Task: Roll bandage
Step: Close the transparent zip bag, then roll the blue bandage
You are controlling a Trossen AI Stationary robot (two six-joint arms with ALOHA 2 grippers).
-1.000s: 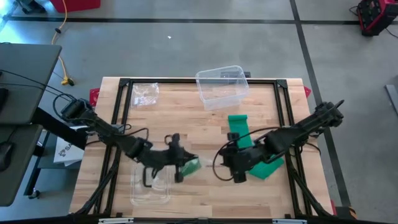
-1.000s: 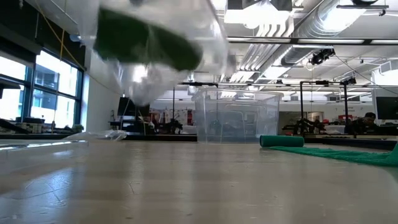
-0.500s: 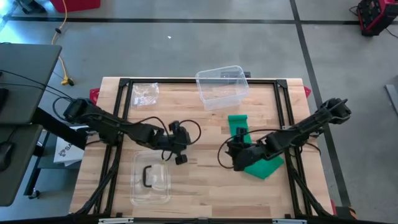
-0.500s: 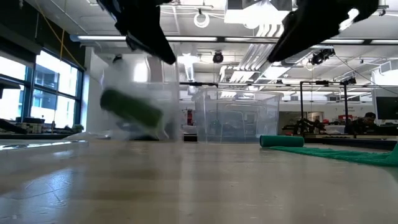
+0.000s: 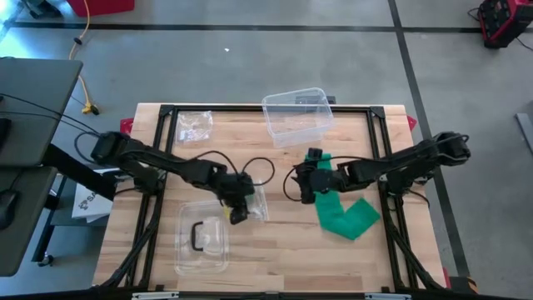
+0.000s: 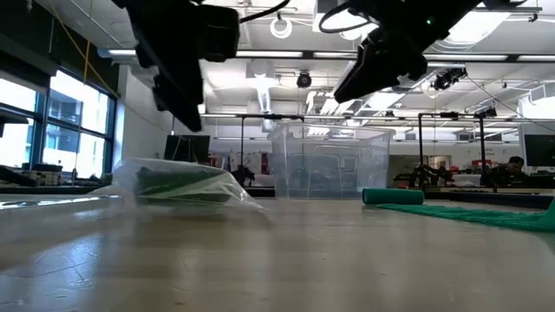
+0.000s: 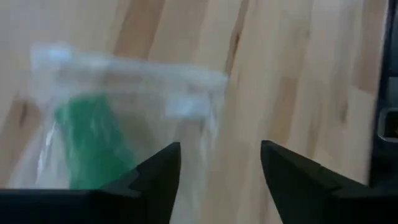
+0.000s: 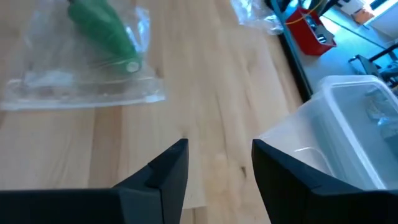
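Note:
A clear plastic bag [image 6: 178,184] with a rolled green bandage [image 7: 93,146] inside lies flat on the table, left of centre. My left gripper [image 7: 217,168] hovers open just above it, touching nothing; in the high view it [image 5: 236,206] partly covers the bag [image 5: 256,202]. A second green bandage [image 5: 346,217] lies spread out on the right, its rolled end [image 6: 392,197] toward the far side. My right gripper [image 5: 308,179] stands open above the table between bag and strip, with nothing between its fingers [image 8: 168,168].
A clear plastic container [image 5: 293,115] stands at the far middle. A clear lid with a black handle [image 5: 202,237] lies near the front left. An empty bag [image 5: 194,125] lies at the far left. Black frame rails [image 5: 162,137] run along the table's edges.
My left gripper has opened and let go of the bag with the green roll, which has fallen from the air and now lies flat on the table. My right gripper has moved toward the table's far edge.

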